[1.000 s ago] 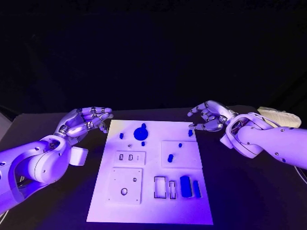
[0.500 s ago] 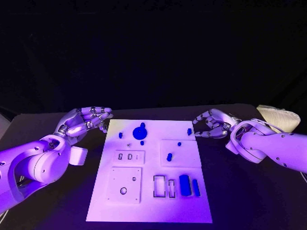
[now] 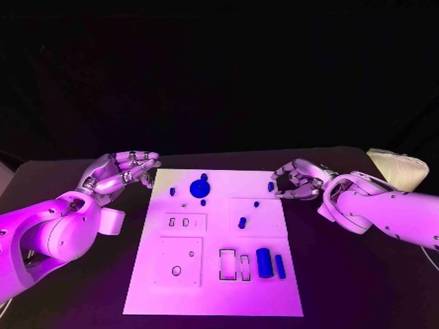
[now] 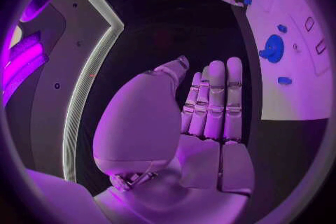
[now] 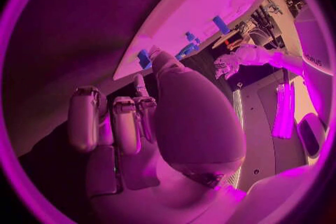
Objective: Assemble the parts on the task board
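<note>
Task board: the white task board [image 3: 215, 274] lies flat in the middle of the black table [image 3: 368, 274], between the two arms.
Left hand: the left hand [image 3: 119, 174] hovers just off the board's far left corner, fingers curled loosely and apart, nothing in them.
Right hand: the right hand [image 3: 297, 181] hangs at the board's far right corner, fingers bent inward close to a small blue part [image 3: 271, 186] at the edge; I cannot tell whether it pinches that piece or only nears it.
Parts near the far edge: a round blue part [image 3: 199, 188] with small blue pieces around it sits between the hands.
Parts near the front: two long blue bars [image 3: 270, 263] lie beside a pair of rectangular slots [image 3: 234, 266] that look unfilled.
Middle: two small blue pieces sit on a square panel.
Progress: early, by my reckoning; most slots look open and most pieces lie loose.
Left to do: picking up pieces and seating them, nearly all of it.
</note>
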Robot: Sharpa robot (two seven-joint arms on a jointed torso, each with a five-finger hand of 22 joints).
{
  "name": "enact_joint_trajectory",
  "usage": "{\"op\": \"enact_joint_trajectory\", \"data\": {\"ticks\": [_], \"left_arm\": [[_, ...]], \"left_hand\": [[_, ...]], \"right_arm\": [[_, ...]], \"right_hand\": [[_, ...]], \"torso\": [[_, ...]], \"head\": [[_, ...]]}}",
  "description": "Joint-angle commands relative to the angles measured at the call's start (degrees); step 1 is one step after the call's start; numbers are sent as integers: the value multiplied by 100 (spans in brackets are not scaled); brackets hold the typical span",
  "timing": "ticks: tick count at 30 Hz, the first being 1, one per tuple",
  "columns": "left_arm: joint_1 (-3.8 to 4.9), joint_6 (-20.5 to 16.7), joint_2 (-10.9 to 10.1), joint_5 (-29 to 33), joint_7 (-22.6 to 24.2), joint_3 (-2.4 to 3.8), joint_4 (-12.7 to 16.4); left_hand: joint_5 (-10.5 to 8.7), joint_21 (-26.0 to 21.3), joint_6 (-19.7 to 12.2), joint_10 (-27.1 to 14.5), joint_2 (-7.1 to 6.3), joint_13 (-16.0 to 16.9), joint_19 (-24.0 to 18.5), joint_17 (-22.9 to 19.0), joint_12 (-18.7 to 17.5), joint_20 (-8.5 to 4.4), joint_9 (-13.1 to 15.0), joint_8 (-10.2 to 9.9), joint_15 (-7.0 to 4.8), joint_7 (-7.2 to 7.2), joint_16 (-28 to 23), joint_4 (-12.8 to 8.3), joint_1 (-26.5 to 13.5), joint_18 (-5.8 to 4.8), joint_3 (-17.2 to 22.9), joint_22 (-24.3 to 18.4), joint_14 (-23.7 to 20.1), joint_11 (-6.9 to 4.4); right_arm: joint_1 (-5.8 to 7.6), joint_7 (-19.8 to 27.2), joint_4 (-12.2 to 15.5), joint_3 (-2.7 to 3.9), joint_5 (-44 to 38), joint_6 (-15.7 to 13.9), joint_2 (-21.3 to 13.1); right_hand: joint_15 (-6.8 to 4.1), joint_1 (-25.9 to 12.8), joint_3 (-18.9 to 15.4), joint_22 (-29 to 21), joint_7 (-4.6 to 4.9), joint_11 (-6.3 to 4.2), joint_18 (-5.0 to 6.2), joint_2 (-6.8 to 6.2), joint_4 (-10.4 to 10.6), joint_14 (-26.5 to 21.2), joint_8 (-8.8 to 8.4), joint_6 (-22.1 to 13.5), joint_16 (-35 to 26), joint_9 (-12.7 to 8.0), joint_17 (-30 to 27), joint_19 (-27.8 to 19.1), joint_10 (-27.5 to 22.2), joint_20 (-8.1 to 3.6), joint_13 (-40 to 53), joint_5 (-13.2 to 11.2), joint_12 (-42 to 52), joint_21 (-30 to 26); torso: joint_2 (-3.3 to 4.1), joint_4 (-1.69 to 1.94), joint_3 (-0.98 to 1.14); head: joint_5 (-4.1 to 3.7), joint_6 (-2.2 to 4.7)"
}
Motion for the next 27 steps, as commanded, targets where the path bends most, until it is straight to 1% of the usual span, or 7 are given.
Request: {"op": "enact_joint_trajectory", "data": {"ticks": [1,5,11,16,19,21,27], "left_arm": [[1,100,2,25,46,3,14],[1,99,-2,25,43,3,17],[1,98,-8,25,40,3,22],[1,96,-15,25,37,3,27],[1,94,-20,25,35,3,29],[1,92,-23,25,33,3,29],[1,91,-28,25,30,3,35]], "left_hand": [[-16,34,-26,-40,-49,-2,-32,-5,-29,5,7,-23,8,11,28,-3,-14,81,37,9,-49,-6],[-16,34,-26,-40,-49,-2,-32,-5,-29,5,7,-23,8,11,28,-3,-14,81,37,9,-49,-6],[-16,45,-31,-43,-56,-1,-45,-7,-29,7,7,-25,10,15,29,-15,-19,81,45,16,-54,-4],[-16,45,-31,-43,-56,-1,-45,-7,-29,7,7,-25,10,15,29,-15,-19,81,45,16,-54,-4],[-16,45,-31,-43,-56,-1,-45,-7,-29,7,7,-25,10,15,29,-15,-19,81,45,16,-54,-4],[-16,45,-31,-43,-56,-1,-45,-7,-29,7,7,-25,10,15,29,-15,-19,81,45,16,-54,-4],[-16,45,-31,-43,-56,-1,-45,-7,-29,7,7,-25,10,15,29,-15,-19,81,45,16,-54,-4]], "right_arm": [[-24,-54,-27,0,-94,-41,46],[-38,-78,-57,0,-78,-62,114],[-49,-96,-94,1,-63,-73,193],[-60,-110,-134,1,-57,-75,231],[-66,-119,-150,1,-56,-79,242],[-68,-127,-157,1,-55,-77,248],[-71,-159,-174,1,-55,-78,260]], "right_hand": [[22,20,18,414,-2,39,23,64,44,509,6,37,-1,4,1126,10,382,20,1269,48,13,36],[19,5,34,425,-7,35,20,88,64,511,19,66,2,9,1135,17,393,19,1281,65,27,46],[11,-11,85,441,-20,24,17,138,92,515,47,133,6,19,1147,29,412,14,1302,88,53,59],[-8,-8,182,459,-47,0,14,200,108,517,88,240,9,32,1158,41,426,0,1318,94,71,72],[-28,-9,283,477,-73,-24,10,235,117,520,126,345,13,39,1171,52,438,-17,1332,75,88,86],[-51,-6,413,485,-99,-48,10,256,116,522,151,425,15,38,1177,55,445,-38,1340,-33,97,87],[-73,-3,538,497,-128,-73,8,258,102,522,191,520,15,43,1179,61,453,-58,1348,-69,106,93]], "torso": [[-4,9,-8],[-3,3,-10],[-4,-5,-5],[-6,-5,-12],[-7,-6,-10],[-9,-8,-6],[-12,-7,-12]], "head": [[12,-26],[23,-42],[34,-64],[40,-81],[44,-86],[45,-87],[54,-99]]}}
